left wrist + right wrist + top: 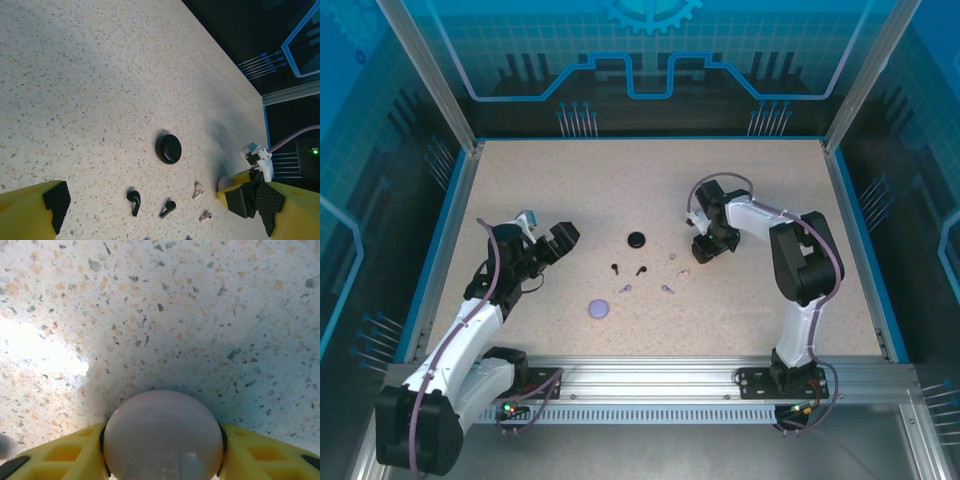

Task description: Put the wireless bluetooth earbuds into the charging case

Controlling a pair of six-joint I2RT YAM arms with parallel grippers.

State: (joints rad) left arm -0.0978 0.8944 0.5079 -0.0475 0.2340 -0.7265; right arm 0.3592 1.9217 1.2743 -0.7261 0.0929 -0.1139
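Little of the task looks done. Beside the closed black round plastic charging case (168, 148), on its side toward the arm bases, all six earbuds lie loose on the speckled beige surface (770, 180). The two black stemmed earbuds (134, 201) are nearest it, the two pale pink earbuds (198, 190) lie a little toward the right arm, and the two lavender earbuds (625, 290) are farther out. The flat lavender disc-shaped case (599, 309) sits beyond those, well apart from the black case, and also looks shut.

On the right-arm side of the black case, the right gripper (162, 440) has its jaws pinching the pale pink round case (162, 415), yellow fingers (65, 452) pressed to both flanks. It still rests on the surface. Its lid seems closed.

The left gripper (163, 200) hangs on the black case's other side, jaws spread wide and holding nothing.

By my judgement, opening a case comes first (probably the pink one), and then every earbud has yet to be seated.
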